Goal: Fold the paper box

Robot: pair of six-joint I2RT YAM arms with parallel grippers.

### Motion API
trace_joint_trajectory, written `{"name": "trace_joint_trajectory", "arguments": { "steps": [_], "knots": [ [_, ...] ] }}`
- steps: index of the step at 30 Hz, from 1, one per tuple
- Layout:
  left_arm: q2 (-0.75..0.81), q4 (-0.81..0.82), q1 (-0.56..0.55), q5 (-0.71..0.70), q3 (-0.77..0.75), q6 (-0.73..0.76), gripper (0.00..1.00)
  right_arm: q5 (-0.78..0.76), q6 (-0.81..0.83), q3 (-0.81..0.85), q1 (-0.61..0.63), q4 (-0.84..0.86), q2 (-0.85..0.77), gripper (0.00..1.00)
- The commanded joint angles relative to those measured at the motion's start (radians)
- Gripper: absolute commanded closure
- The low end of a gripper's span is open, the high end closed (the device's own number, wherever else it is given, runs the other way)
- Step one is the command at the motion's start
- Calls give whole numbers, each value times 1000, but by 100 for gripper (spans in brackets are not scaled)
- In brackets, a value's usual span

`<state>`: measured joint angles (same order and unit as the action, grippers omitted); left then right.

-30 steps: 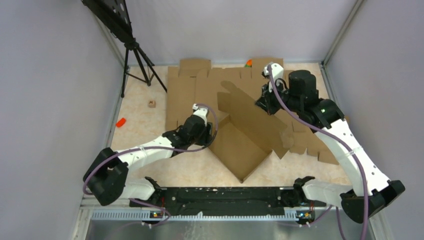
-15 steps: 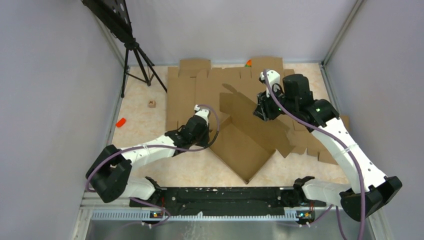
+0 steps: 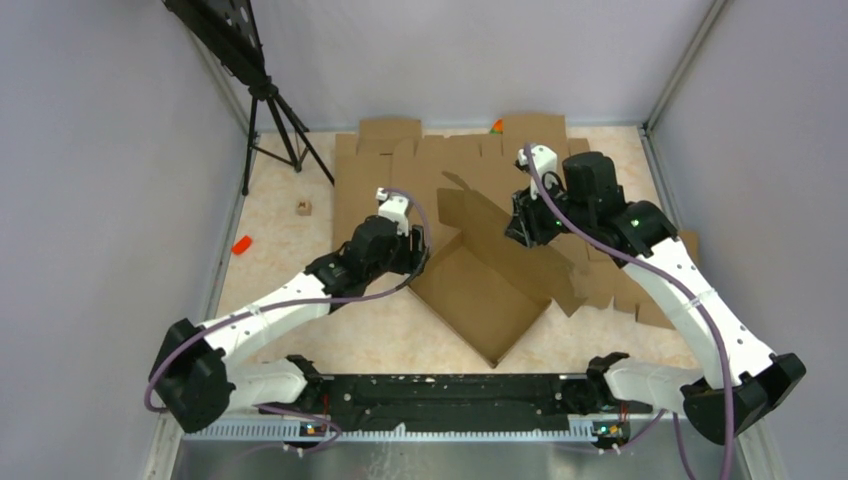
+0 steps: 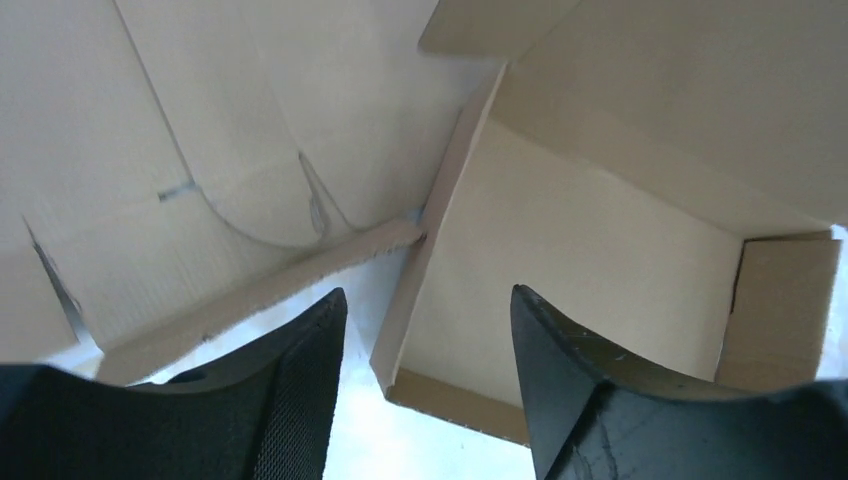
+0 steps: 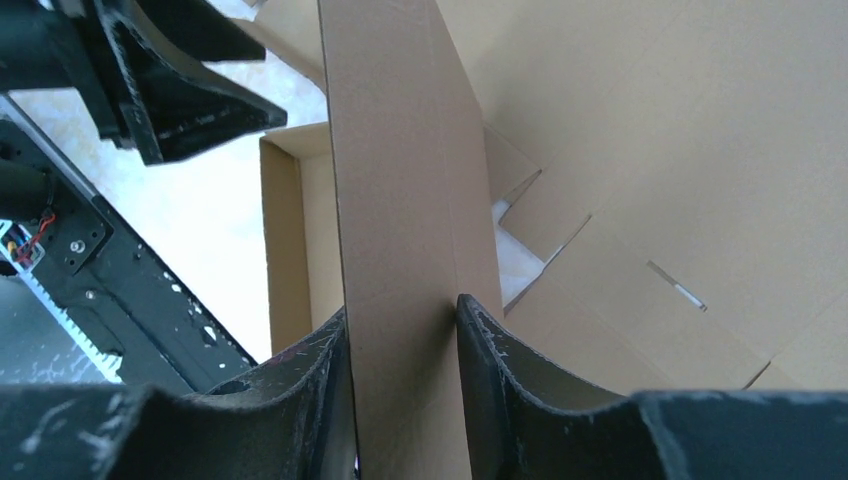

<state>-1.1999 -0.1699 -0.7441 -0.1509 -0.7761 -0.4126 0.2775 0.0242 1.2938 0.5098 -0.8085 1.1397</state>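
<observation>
Cardboard flap (image 5: 400, 160) of the box (image 3: 478, 298) stands raised right against the right gripper (image 5: 400, 308), whose jaws sit apart, not clamping it. The left gripper (image 4: 428, 295) hangs open above the box corner. Unheld, the flap may spring back down.

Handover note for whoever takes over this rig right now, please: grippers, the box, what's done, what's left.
Left gripper: open, empty, at the left corner wall of the paper box.
Right gripper: fingers straddle the raised lid panel; clamped or not, unclear.
Box: mid-table, flat cardboard blanks behind it.
Done: tray walls stand up, lid raised.
Left: probably close the lid and tuck its flaps.
</observation>
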Motion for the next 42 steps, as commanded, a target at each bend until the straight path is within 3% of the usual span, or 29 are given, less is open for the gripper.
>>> {"name": "trace_joint_trajectory", "arguments": {
  "steps": [1,4,5,6,11,16,25,31,36,42],
  "knots": [
    [41,153,37,56,-19,106,37,17,-16,-8,13,0,-35,61],
    [-5,289,129,231,-26,111,31,33,-17,-7,13,0,-33,57],
    [-23,327,159,290,-30,118,13,39,-17,-7,13,0,-34,56],
    [-38,356,182,326,-35,129,3,43,-18,-7,13,-1,-33,54],
    [-60,405,203,428,-85,257,1,44,-17,1,14,-12,-28,51],
    [-84,509,204,565,-107,313,5,49,-17,1,13,-6,-28,51],
    [-212,468,203,525,-232,282,12,66,-17,2,13,-1,-27,51],
    [-282,455,203,681,-299,262,21,64,-44,2,13,-7,-20,53],
    [-276,439,202,687,-284,209,44,35,-50,2,13,-13,-11,61],
    [-251,388,197,635,-260,128,64,9,-47,12,13,-33,13,71]
  ]
}}
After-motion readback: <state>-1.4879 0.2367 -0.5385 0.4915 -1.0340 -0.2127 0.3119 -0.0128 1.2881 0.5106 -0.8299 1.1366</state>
